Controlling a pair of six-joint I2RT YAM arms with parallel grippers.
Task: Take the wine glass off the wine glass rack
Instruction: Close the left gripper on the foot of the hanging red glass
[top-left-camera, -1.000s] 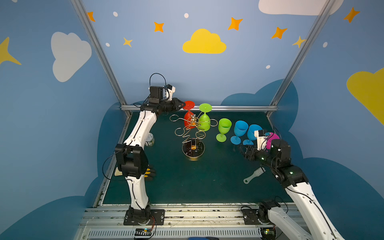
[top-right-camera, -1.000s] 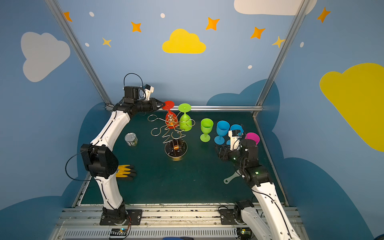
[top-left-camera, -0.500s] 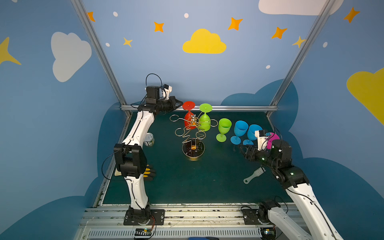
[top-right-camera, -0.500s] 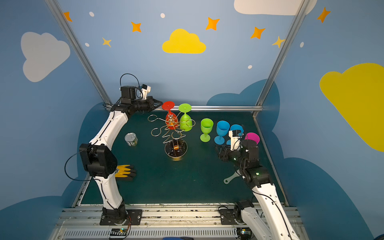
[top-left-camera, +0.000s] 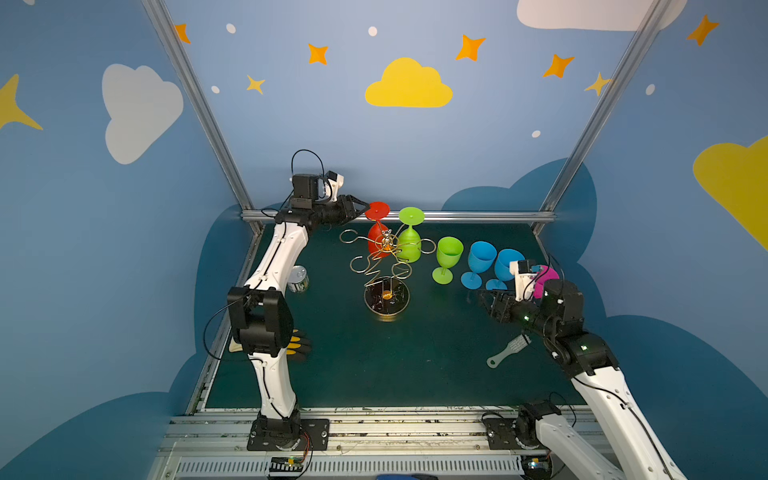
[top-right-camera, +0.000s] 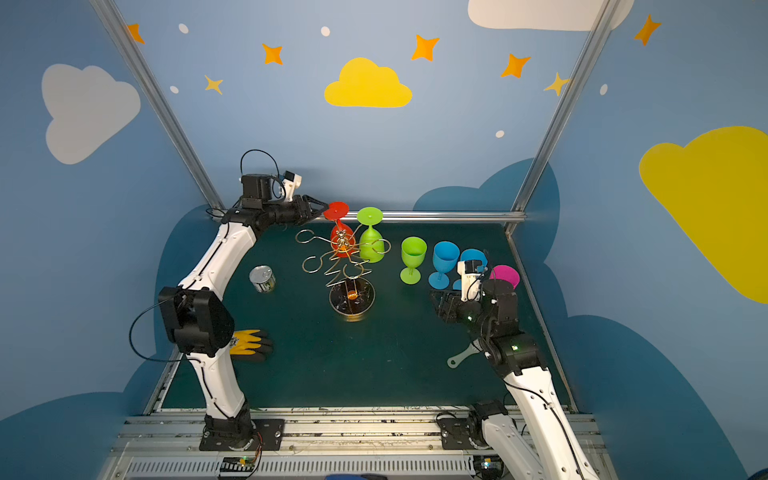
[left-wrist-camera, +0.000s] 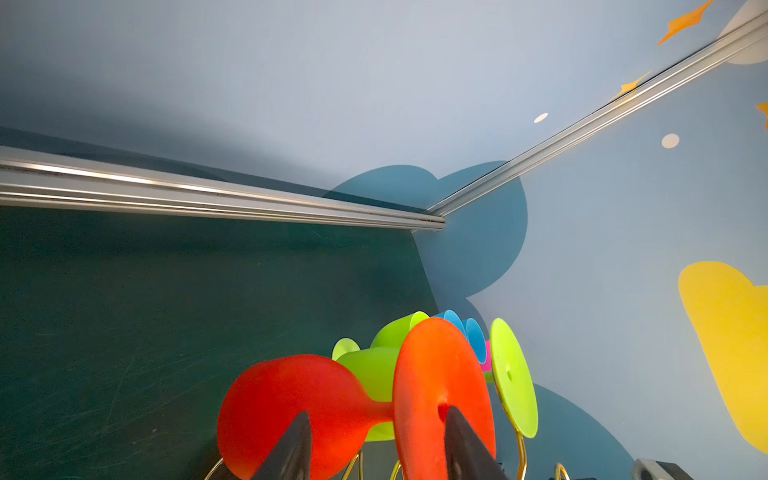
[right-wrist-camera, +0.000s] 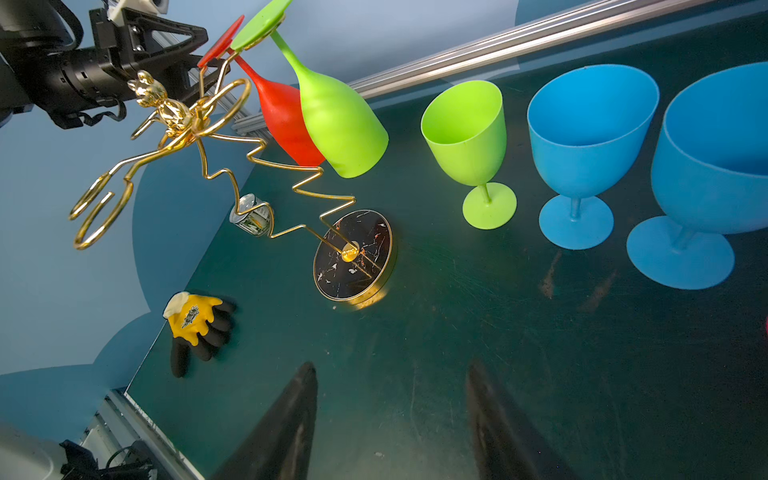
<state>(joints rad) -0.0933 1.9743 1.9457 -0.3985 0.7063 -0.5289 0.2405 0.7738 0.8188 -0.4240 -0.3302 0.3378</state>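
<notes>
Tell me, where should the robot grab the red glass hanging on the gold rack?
Probably by its flat round foot on top, coming from the left: the red glass hangs bowl-down on the rack, and the green glass crowds its right.

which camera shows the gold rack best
Right wrist view: the rack shows nearly whole and close, loops to base. Both top views show it small from above; the left wrist view only bits of wire.
</notes>
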